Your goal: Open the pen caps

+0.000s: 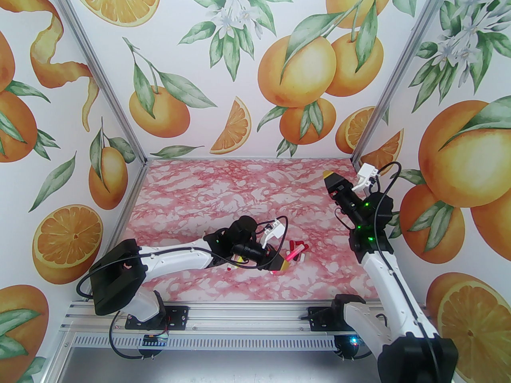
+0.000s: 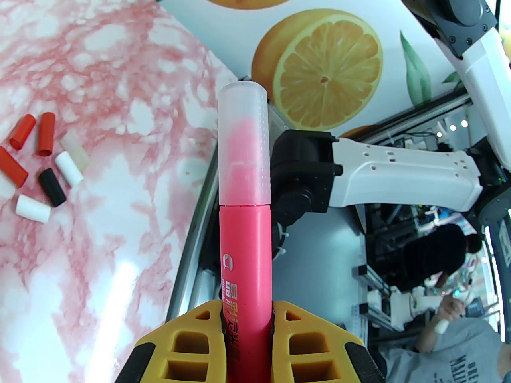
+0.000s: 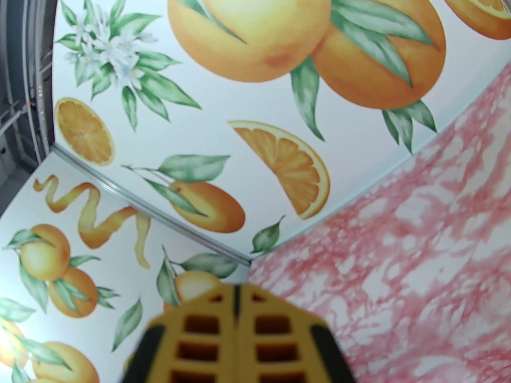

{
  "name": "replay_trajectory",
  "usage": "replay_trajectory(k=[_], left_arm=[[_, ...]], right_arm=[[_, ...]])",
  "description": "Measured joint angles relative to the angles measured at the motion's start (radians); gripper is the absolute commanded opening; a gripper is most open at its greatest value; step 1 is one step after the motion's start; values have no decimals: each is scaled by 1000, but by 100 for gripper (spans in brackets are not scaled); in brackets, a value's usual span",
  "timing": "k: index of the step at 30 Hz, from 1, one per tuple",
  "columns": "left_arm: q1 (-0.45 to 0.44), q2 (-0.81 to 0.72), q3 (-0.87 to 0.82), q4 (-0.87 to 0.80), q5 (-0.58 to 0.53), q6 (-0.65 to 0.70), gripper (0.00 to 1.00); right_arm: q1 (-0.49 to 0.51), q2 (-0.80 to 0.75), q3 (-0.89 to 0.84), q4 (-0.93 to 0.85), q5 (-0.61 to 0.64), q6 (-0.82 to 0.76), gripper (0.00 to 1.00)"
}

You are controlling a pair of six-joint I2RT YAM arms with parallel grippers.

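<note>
Left wrist view: left gripper (image 2: 246,311) clamped on the pink pen (image 2: 245,249), yellow fingers (image 2: 187,333) pressed to both sides of the barrel, gap only barrel-wide. Pen sticks straight out past the fingertips. Translucent cap (image 2: 244,146) sits on its far end, pink showing through. Ahead and to the left of the gripper, loose caps (image 2: 44,134) lie flat in a small cluster on the table (image 2: 100,66): red, one black, white, one pale; some touching. Table is glossy pink-and-white marble print, with a glare patch near the left finger. Its edge runs just left of the pen. Right of the gripper, past that edge: right arm (image 2: 399,174) with white links and black joints, lab clutter, person (image 2: 459,345) in a grey shirt low right. Orange-slice wall print is ahead of the cap.

Top external: left gripper (image 1: 284,265) over the near middle of the table (image 1: 239,190), pink pen (image 1: 293,256) in it, loose caps (image 1: 298,247) just beyond the fingertips. Red-and-white pieces under its wrist are partly hidden, cannot tell what they are. Right gripper (image 1: 329,175) is by the far right corner, well apart from the caps. Orange, leaf and blossom print covers three walls, with aluminium posts at the corners. Slotted rail (image 1: 239,317) carries both bases.

Right wrist: right gripper (image 3: 237,293) has its fingers closed together, thin seam, nothing between. Wall corner (image 3: 159,214) is ahead of it, marble table (image 3: 399,253) to its right.
</note>
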Motion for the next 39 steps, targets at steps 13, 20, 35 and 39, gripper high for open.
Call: replay_trajectory(k=[13,20,35,39], left_arm=[[68,-44,0,28,-48,-1,0],[68,-43,0,38,-52,-7,0],[68,-38,0,52,-54,-8,0],[68,-38,0,52,-54,-8,0]], right_arm=[[224,-212,-223,-185,1,-62,74],[311,-232,-290,-208,3,-31,72],[507,-229,-319,-174,110,23,35],[512,-229,-320,-172,137,23,25]])
